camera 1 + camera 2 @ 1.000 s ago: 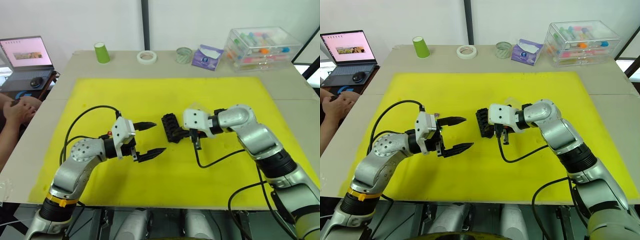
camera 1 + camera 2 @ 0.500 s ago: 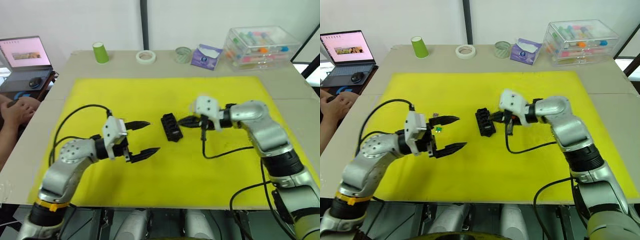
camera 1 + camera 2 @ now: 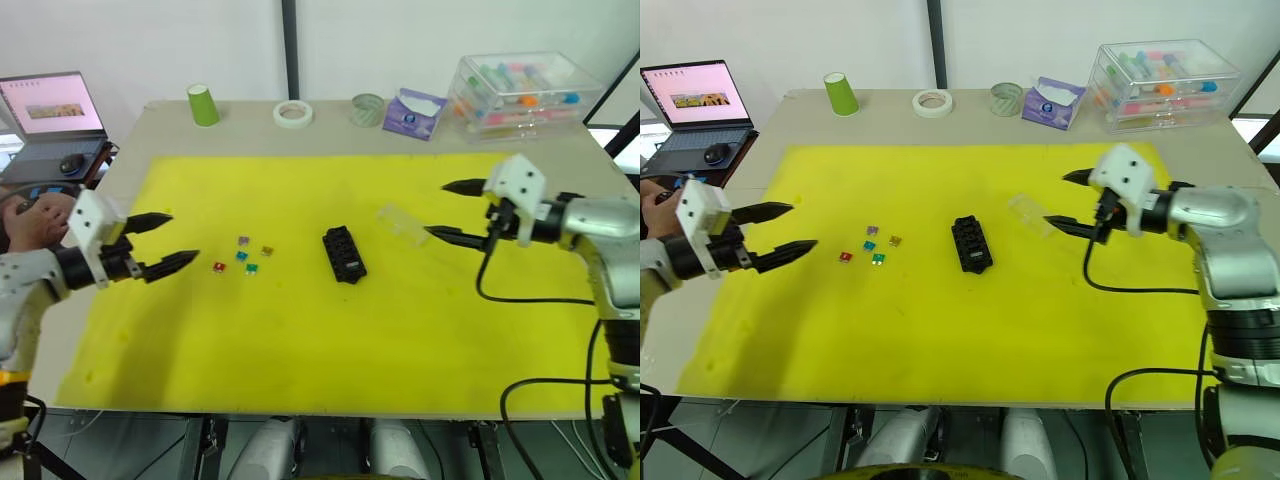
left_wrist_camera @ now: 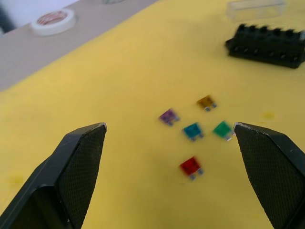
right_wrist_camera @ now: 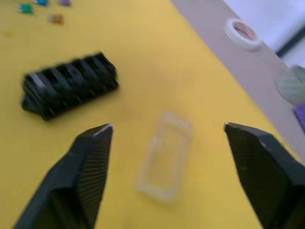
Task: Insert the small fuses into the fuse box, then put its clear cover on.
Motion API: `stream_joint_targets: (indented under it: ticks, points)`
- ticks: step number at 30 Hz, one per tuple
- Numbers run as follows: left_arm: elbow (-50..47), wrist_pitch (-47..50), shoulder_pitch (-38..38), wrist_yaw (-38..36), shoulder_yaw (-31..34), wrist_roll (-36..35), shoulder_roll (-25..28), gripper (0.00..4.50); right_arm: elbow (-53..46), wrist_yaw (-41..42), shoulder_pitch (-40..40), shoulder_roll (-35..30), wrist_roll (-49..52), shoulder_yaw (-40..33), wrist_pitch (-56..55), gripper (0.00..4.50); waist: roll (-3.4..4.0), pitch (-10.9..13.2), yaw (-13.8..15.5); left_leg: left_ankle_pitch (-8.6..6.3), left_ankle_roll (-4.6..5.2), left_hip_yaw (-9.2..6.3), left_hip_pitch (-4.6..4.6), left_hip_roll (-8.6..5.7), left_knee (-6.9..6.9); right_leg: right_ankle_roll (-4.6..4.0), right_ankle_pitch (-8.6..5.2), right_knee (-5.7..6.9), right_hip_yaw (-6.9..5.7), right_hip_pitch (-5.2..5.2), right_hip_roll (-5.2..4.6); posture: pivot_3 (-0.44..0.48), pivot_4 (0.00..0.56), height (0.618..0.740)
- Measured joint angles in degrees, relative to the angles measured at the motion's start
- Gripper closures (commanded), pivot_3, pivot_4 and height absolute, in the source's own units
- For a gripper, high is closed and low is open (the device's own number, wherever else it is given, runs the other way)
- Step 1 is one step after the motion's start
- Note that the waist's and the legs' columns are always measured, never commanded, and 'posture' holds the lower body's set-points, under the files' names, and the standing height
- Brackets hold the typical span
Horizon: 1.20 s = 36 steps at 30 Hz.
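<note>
- Left claw (image 3: 165, 242) is hovering released and empty at the mat's left edge, aiming at the fuses (image 3: 243, 257), but drawing back from them to the left.
- Right claw (image 3: 1065, 200) is hanging spread wide and empty at the right, facing the cover (image 3: 1030, 212), which is lying flat just beside it.
- Fuses are sitting loose in a small cluster on the yellow mat (image 3: 330, 330), left of the box (image 3: 343, 254); five are showing: red, teal, green, purple, brown, all tiny plastic blades.
- Box is resting mid-mat, black ridged block, slots looking unfilled.
- Cover is looking like a thin clear rectangular cap, hard to spot.
</note>
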Motion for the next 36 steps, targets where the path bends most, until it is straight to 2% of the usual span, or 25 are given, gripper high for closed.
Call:
stream_joint_targets:
  ticks: [4,8,18,22,25,30,33,36]
  points:
    - [13.2,-5.83,-2.95,-0.57,1.78,4.01,3.0,0.0,9.56,-1.27,4.08,-3.2,-2.18,-3.85,-7.99,0.02,0.03,0.01,-0.17,0.0,0.0,0.03,0.0,-0.02,-0.03,0.0,0.0,0.0,0.01,-0.01,-0.01,0.0,0.15,0.74]
    - [19.22,-9.74,-4.83,-1.37,1.31,5.85,2.52,0.0,12.38,-2.65,6.44,-2.67,-2.65,-4.02,-12.04,0.02,0.05,0.02,-0.61,0.01,-0.02,0.02,0.0,0.0,-0.02,0.0,0.0,0.03,0.01,-0.02,-0.01,0.0,0.15,0.74]
    - [21.62,-10.22,-8.54,-1.93,-0.96,7.45,0.89,0.0,13.33,-4.51,7.04,-2.64,-2.66,-4.14,-13.16,0.02,0.06,0.03,-1.44,0.01,-0.02,-0.01,0.0,0.0,-0.04,0.0,0.0,0.03,0.0,-0.03,0.01,0.0,0.15,0.74]
    - [20.43,-7.61,-8.4,0.78,-0.06,7.05,-0.27,0.0,11.61,-4.62,5.88,-2.47,-1.74,-3.84,-8.94,0.02,0.07,0.04,-1.46,0.01,-0.02,-0.01,0.0,0.0,-0.04,0.0,0.0,0.04,0.01,-0.04,0.01,0.0,0.15,0.74]
    - [16.43,-1.39,-8.18,4.85,2.76,3.65,-2.39,0.0,5.03,-4.14,2.02,0.18,1.17,-1.68,-3.62,0.02,0.06,0.03,-1.75,0.01,-0.02,-0.03,-0.01,0.05,-0.04,0.0,0.0,0.05,0.01,-0.04,0.03,0.0,0.15,0.74]
    - [10.27,21.92,-6.63,7.17,8.08,-7.24,-2.14,0.0,-4.34,-2.96,-2.62,7.64,3.92,6.0,1.33,0.02,0.06,0.03,-1.87,0.01,-0.02,-0.04,-0.02,0.06,-0.03,0.0,0.0,0.07,0.01,-0.06,0.03,0.0,0.15,0.74]
    - [8.69,32.08,-5.53,7.43,10.61,-12.49,-1.82,0.0,-8.18,-2.56,-4.78,10.29,6.33,9.05,5.49,0.02,0.05,0.05,-1.31,0.01,-0.02,-0.1,-0.05,0.02,0.06,0.0,0.0,0.08,-0.02,-0.02,0.01,0.0,0.15,0.74]
    - [13.05,53.52,-7.87,7.02,12.7,-19.96,3.94,0.0,-17.83,-2.26,-9.8,16.86,10.04,15.71,11.88,0.02,-0.08,0.07,-1.94,0.02,-0.03,-0.22,-0.06,0.05,0.02,0.0,0.0,0.22,-0.02,-0.13,0.12,0.0,0.15,0.74]
